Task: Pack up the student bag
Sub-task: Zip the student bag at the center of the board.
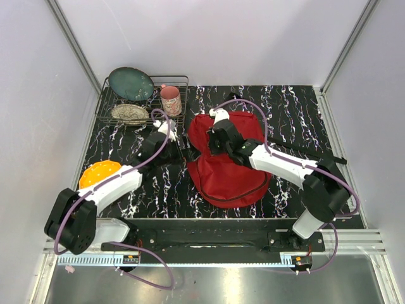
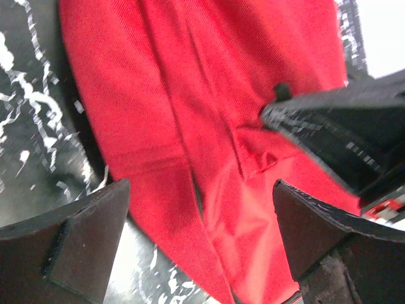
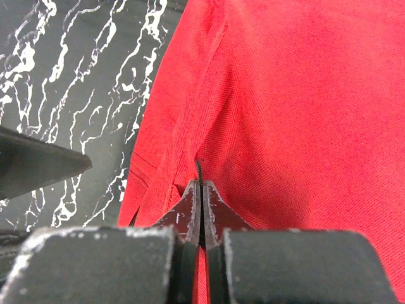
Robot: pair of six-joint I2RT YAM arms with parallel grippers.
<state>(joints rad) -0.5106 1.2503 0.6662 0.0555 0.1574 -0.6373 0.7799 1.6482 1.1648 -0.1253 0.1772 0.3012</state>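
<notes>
The right end effector is closed, its two fingertips pressed flat together at a fold along the left edge of the student bag. A thin black strand sticks out just past the tips; whether it is actually pinched between them cannot be told. The left end effector stands wide open and holds nothing. It points at the same side of the bag, with red fabric filling the gap between its dark fingers. The two end effectors are near each other, apart.

The red backpack lies flat on the black, white-veined bench, roughly at its middle, in front of the right arm, with its rounded end toward the arm bases.

At the far left corner of the bench stands a wire rack holding a dark green plate, a pale patterned dish and a pink mug. An orange round object sits at the bench's left edge, beside the left arm.
</notes>
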